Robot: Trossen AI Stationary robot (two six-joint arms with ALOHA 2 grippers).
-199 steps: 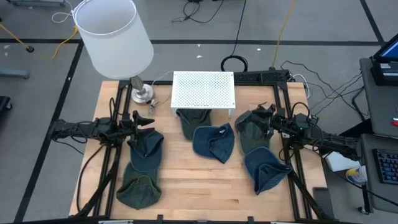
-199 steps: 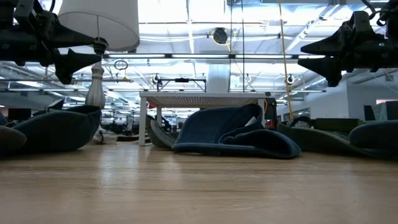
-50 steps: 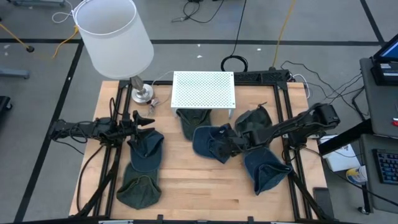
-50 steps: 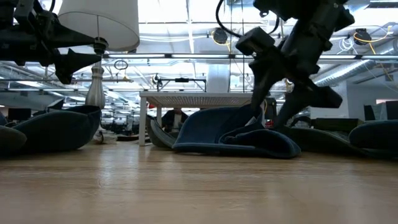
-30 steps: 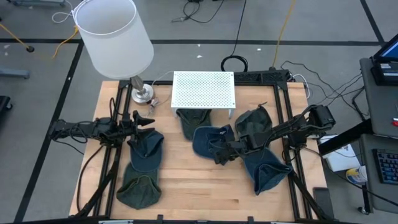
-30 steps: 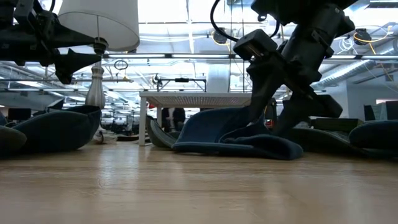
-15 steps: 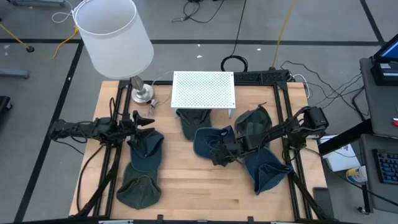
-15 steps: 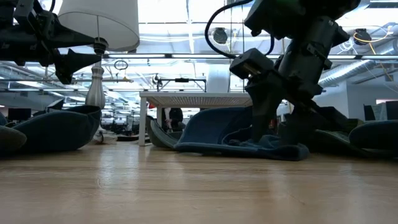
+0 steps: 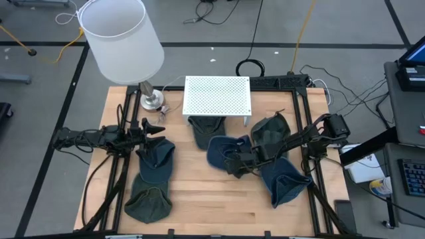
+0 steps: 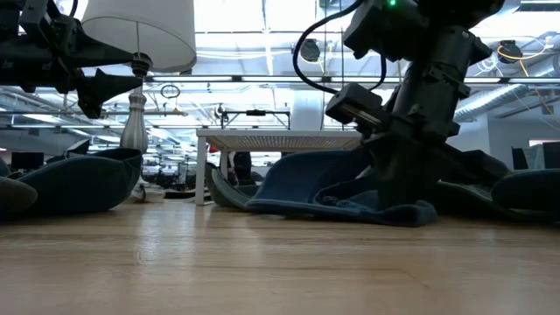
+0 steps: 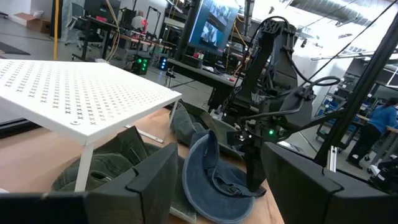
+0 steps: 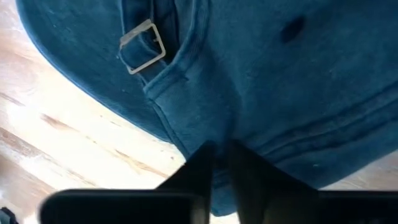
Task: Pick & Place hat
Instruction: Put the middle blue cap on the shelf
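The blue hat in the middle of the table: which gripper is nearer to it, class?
Right. The right gripper is down on the blue hat, fingers pinched on its edge. The left gripper hovers by the table's left side, over another hat.

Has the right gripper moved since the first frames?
Yes. The right gripper went from the table's right edge toward the centre, onto the blue cap before the white perforated stand.

White-shaded table lamp (image 9: 121,40) with metal base (image 9: 152,100) at the table's (image 9: 206,199) far left corner, white perforated stand (image 9: 217,95) at mid far edge, laptop (image 9: 414,61) on a side desk off the right edge.
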